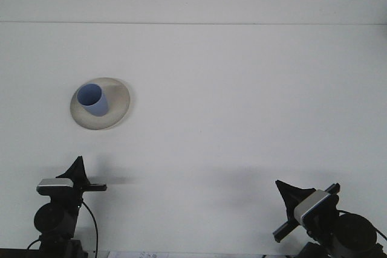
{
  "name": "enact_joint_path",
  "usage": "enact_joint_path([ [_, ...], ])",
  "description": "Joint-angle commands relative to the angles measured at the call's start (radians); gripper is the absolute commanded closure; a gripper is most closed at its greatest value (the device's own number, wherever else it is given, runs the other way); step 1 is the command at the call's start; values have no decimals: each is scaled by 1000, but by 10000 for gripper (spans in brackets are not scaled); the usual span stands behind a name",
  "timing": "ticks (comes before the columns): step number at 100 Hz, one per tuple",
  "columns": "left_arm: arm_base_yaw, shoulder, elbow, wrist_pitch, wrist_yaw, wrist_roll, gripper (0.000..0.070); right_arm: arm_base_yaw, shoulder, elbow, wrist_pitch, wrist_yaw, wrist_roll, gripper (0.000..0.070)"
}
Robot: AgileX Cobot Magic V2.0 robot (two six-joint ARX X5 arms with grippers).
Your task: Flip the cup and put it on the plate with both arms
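Cup [92, 99], blue, upright on plate [118, 108], mouth open upward, nothing visible inside. Stood toward the plate's left part, leaving a bare crescent of pale rim on the right and front. Plate itself round, shallow, off-white, flat on worktop [242, 101], in the left half, well forward of both arms. Held only the cup.

Left gripper [77, 170] low at the near left edge, directly below the plate but well apart from it, dark pointed finger raised, thin dark bar jutting to the right. Cannot tell whether spread or pressed together; held nothing visible. Grey camera block and round black joint beneath, cable looping down.

Right gripper [296, 200] low at the near right edge, far from the plate and cup, tilted, dark pointed finger aimed up-left, slim bar slanting beside a white-grey block. Again cannot tell whether spread or closed; pinched nothing visible.

Soft shadows on the white surface just above each arm. Faint horizontal line across the far part of the worktop.
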Motion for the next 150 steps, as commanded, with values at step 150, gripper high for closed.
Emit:
enact_joint_path([
  [150, 1, -2, -19, 9, 0, 5, 685, -797, -279, -719, 713, -203, 21, 693],
])
